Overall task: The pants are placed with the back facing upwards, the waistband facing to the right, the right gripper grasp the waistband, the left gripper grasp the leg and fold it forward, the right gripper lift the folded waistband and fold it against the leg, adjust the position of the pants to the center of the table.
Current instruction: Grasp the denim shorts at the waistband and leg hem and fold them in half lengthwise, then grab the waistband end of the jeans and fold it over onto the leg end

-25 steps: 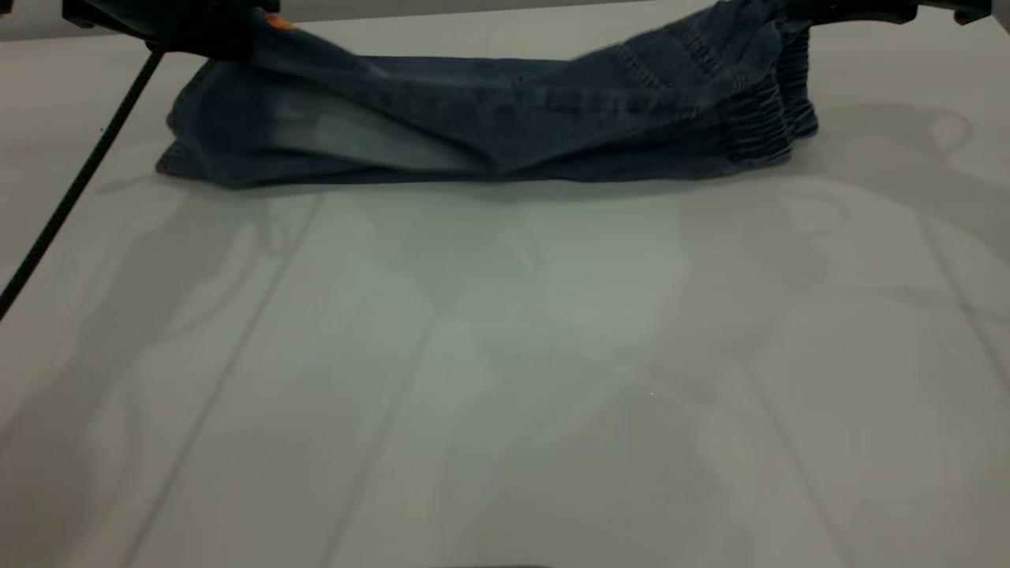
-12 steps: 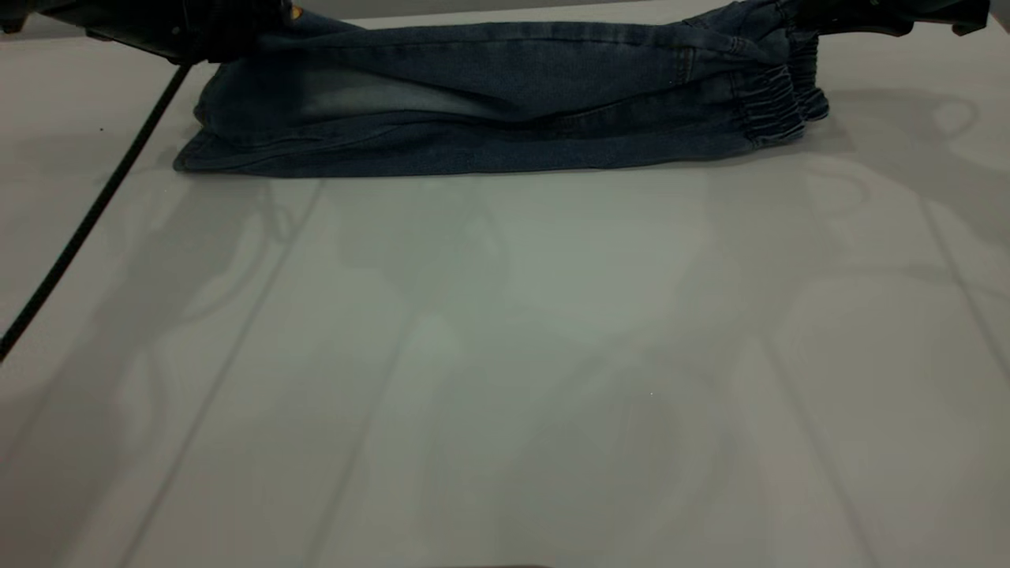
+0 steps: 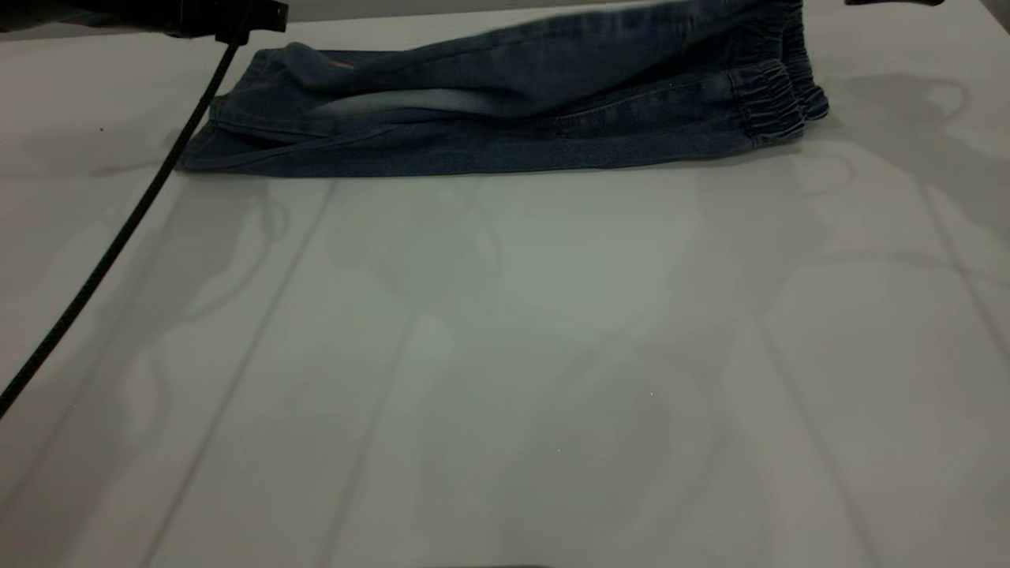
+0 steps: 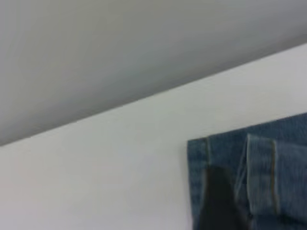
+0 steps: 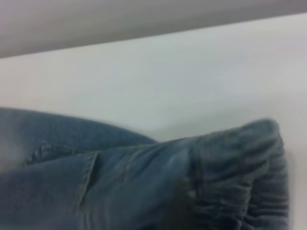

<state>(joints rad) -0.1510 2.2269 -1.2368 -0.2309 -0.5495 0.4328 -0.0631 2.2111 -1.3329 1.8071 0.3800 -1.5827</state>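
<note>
The blue denim pants [image 3: 489,134] lie folded lengthwise along the far side of the table [image 3: 505,355]. Their ruffled waistband [image 3: 777,102] points right. The folded-over leg [image 3: 331,67] rests on the lower layer, its stitched hem [image 4: 261,167] flat on the cloth. My left gripper [image 3: 260,14] hovers open just above and behind that hem, apart from it; one dark finger [image 4: 220,201] shows over the denim. At the far right the upper layer of waistband [image 5: 240,177] rises toward the picture's top edge. My right gripper [image 5: 184,211] is open beside it, mostly out of the picture.
A black cable [image 3: 118,237] slants from the left arm down across the table's left side to the near-left edge. The table's far edge [image 4: 144,100] runs just behind the pants. Bare tabletop fills the middle and near side.
The left gripper has let go of the leg, which dropped flat onto the lower layer, and has risen slightly. The right gripper has let go of the upper waistband and moved farther back.
</note>
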